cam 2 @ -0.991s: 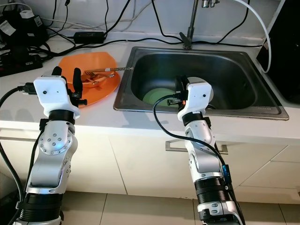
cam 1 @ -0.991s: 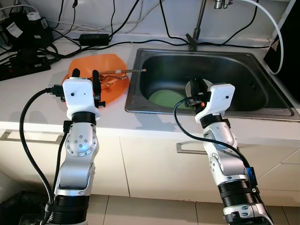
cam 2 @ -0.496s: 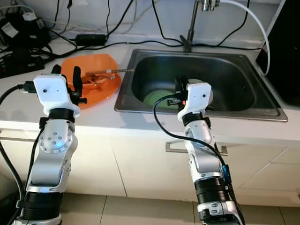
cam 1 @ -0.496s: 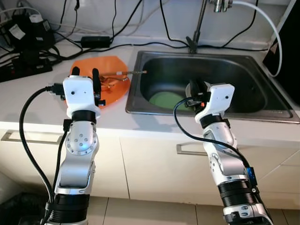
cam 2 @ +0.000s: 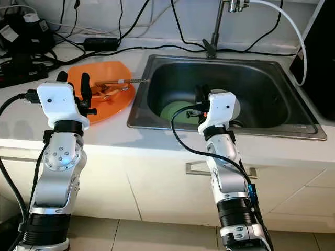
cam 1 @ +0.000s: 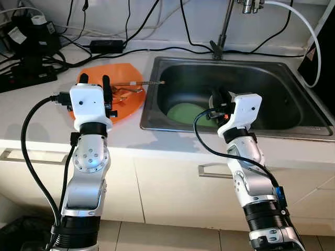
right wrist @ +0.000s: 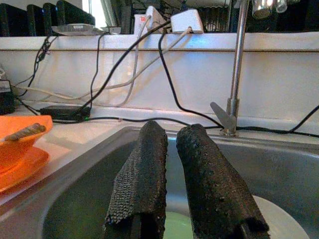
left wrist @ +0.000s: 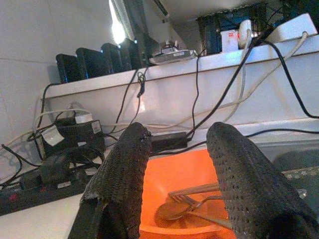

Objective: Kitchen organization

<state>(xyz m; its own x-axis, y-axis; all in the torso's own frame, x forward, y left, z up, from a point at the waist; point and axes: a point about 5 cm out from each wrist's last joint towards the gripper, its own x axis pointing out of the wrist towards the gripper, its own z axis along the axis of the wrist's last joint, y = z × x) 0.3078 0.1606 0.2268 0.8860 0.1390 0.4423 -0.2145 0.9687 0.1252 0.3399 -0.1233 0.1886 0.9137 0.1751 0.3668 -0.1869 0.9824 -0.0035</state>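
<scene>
two silver arms, round joint housings ringed with small screws, black collars between segments. white boxy wrist module on each arm. left gripper (cam 1: 95, 83) and right gripper (cam 1: 219, 97): long black fingers (left wrist: 124, 174), perforated textured surface. black cable loops along each arm. small blue tag low on right forearm.

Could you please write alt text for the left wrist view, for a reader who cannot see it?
The left gripper, its two black fingers apart and empty, hovers over an orange bowl holding a fork and a spoon. Behind, black cables and a power strip line the white counter.
</scene>
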